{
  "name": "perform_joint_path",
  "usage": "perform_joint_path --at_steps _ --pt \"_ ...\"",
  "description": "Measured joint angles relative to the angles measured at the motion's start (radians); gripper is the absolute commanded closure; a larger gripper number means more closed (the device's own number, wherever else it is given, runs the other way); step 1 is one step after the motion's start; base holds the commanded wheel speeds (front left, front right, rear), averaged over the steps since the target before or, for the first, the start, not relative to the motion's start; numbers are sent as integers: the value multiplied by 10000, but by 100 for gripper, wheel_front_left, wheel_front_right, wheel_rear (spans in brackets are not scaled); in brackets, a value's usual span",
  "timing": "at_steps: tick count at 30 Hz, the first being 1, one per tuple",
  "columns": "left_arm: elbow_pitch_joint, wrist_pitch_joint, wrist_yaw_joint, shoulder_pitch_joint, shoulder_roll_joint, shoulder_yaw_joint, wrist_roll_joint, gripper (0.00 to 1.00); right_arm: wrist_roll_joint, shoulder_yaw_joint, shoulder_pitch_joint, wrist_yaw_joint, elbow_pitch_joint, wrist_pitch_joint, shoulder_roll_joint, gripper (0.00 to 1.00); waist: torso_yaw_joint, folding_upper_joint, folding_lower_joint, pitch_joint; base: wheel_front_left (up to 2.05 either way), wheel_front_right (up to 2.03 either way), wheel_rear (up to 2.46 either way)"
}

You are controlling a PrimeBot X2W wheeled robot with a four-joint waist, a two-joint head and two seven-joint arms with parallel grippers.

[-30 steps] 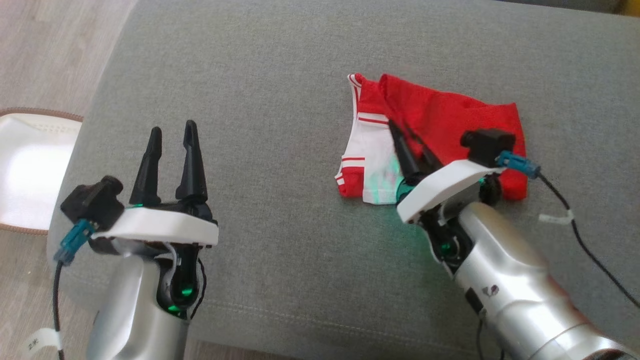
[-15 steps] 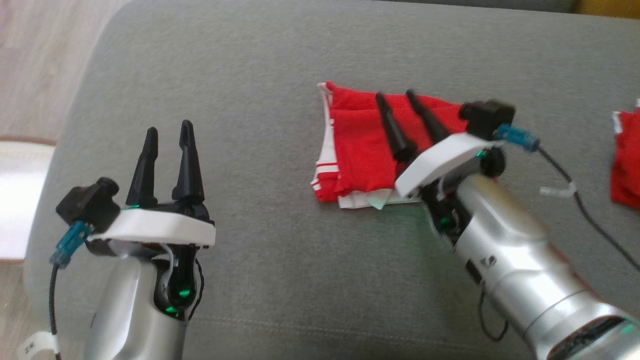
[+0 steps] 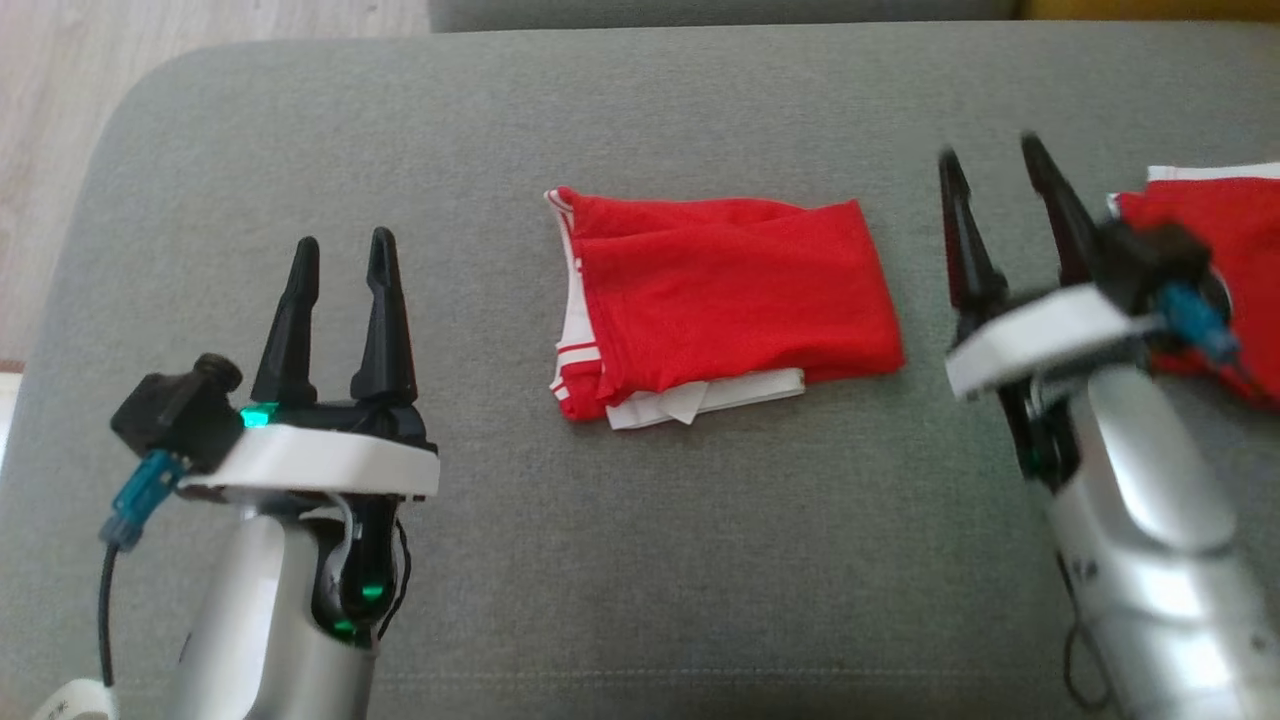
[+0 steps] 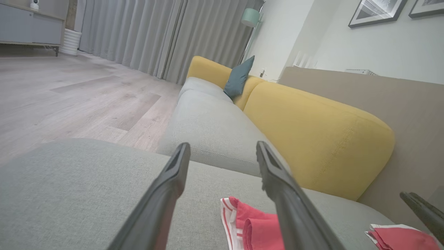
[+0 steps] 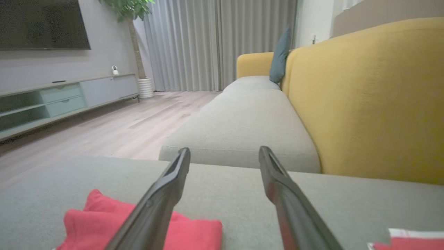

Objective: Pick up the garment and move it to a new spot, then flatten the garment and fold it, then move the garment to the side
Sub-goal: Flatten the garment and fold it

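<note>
A grey sofa seat (image 3: 640,560) meets yellow backrests (image 5: 364,97) holding a teal pillow (image 4: 238,77), grey curtains (image 5: 222,41) hang beyond a wood floor (image 4: 69,97), and another red cloth (image 3: 1235,220) lies on the seat's right.

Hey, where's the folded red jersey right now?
In the head view, the garment lies folded on the grey cushion, between the left tool and the right tool, touching neither; another red garment lies farther right.

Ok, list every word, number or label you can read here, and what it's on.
None can be read.
Garment: folded, no print showing.
Tag on left arm's cable: too blurred.
Mark on right forearm: too blurred.
</note>
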Motion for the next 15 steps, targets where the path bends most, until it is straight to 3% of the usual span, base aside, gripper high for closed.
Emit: perform_joint_path --at_steps 8,15 --pt "-414 0 2 140 4 -50 546 0 -1101 -1342 2012 0 -1638 8 625 0 -342 0 0 -10 0 0 0" --pt "-476 2 -4 339 6 -61 861 0 -1106 -1636 2680 0 -2483 138 713 0 -545 0 0 96 0 0 0"
